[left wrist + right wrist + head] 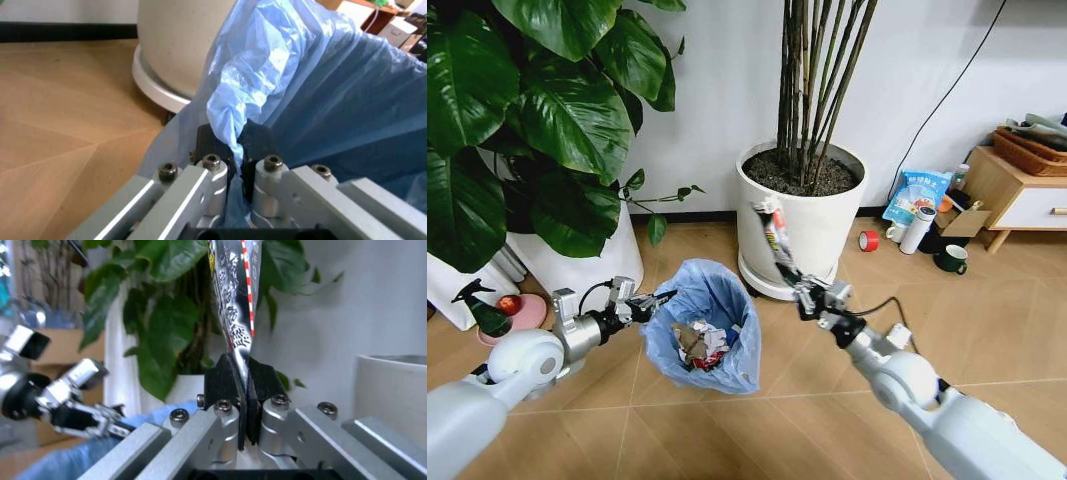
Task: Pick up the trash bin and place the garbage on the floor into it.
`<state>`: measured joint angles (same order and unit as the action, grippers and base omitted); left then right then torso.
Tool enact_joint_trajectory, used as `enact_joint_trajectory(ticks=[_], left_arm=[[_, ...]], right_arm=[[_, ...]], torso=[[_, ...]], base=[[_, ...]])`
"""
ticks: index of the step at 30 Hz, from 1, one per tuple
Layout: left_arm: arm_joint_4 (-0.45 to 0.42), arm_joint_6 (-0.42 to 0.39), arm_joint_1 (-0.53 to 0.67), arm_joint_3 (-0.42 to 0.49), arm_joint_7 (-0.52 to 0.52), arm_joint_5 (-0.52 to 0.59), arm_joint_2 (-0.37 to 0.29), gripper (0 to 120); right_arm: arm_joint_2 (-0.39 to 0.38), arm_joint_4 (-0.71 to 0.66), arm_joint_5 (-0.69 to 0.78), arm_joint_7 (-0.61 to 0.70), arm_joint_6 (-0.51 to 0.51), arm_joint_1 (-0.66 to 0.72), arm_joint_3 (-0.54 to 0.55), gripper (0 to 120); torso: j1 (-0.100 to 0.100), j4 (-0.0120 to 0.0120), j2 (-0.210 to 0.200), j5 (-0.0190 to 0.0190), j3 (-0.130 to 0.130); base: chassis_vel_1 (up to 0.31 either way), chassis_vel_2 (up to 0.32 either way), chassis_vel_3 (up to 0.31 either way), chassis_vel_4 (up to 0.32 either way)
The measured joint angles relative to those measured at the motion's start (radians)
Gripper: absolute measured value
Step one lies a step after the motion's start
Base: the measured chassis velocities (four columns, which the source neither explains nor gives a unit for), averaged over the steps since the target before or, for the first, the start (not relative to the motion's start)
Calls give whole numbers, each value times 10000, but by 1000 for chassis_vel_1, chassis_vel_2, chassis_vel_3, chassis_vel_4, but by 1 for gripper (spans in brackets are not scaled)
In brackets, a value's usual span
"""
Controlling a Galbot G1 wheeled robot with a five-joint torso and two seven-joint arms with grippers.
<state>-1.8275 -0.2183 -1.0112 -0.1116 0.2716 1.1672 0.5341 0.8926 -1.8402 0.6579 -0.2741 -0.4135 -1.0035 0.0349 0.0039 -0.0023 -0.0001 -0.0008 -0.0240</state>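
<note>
Up front, left gripper (659,298) pinches the light-blue bag at the rim of the trash bin (717,340), fingers (257,142) pressed together on the plastic. Bin is held above the floor (727,440), crumpled garbage (702,345) inside. Right gripper (799,282) clamps a long wrapper (772,232), held upright just right of the bin. White plant pot (812,215) behind.
</note>
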Motion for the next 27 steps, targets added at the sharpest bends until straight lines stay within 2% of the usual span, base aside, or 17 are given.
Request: enact_joint_trajectory(ticks=[7, 9, 18, 27], left_arm=[[2, 10, 62, 123, -10, 2, 86, 0], [1, 24, 64, 143, -1, 11, 104, 0], [-24, 41, 101, 169, 65, 61, 146, 0], [-74, 44, 199, 213, 76, 103, 181, 0]], right_arm=[[502, 538, 474, -680, -166, 785, 714, 0], [694, 870, 957, -1387, -228, 1174, 1105, 0], [1198, 1629, 1604, -2320, -259, 1771, 1818, 0], [1196, 1818, 1683, -2458, -94, 2127, 2184, 0]], torso=[[0, 1, 0, 0, -1], [0, 1, 0, -2, 0], [0, 1, 0, 1, -1], [0, 1, 0, 1, 0]], base=[[0, 0, 0, 0], [0, 0, 0, 0], [0, 0, 0, 0], [0, 0, 0, 0]])
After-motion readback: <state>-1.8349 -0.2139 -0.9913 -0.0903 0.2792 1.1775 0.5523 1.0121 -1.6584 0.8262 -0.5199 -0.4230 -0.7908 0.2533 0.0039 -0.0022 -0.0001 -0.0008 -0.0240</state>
